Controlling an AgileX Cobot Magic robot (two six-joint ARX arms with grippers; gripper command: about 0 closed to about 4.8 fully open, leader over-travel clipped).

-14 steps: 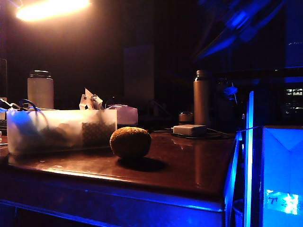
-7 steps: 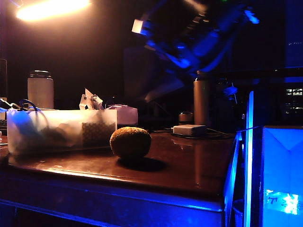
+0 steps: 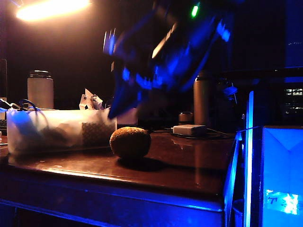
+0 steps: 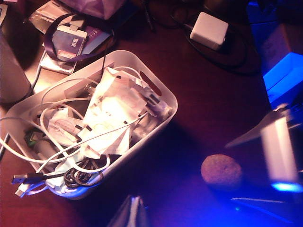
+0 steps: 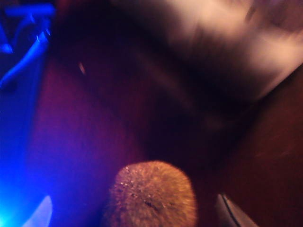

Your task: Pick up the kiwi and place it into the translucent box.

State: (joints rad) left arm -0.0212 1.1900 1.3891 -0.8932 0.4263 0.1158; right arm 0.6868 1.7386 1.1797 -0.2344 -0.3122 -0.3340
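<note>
The kiwi (image 3: 130, 142) is a fuzzy brown oval lying on the dark wooden table, just right of the translucent box (image 3: 61, 130). That box (image 4: 166, 97) is a frosted white bin full of cables and papers. My right arm (image 3: 161, 56) is a blue blur above the kiwi and the box's right end. In the right wrist view my right gripper (image 5: 137, 217) is open, its fingertips (image 5: 42, 213) wide apart on either side of the kiwi (image 5: 151, 194). My left gripper (image 4: 135, 213) is shut, high above the table at the far left.
A white jar with a dark lid (image 3: 40, 90) stands behind the box. A metal bottle (image 3: 201, 97) and a small flat white box (image 3: 189, 130) sit at the back right. A blue-lit cabinet (image 3: 281, 175) stands off the table's right edge. Cards and a cable (image 4: 71, 40) lie beyond the box.
My right arm has swung down and left from the upper right until it is over the kiwi, and its jaws have opened. Kiwi, box and left arm have not moved.
</note>
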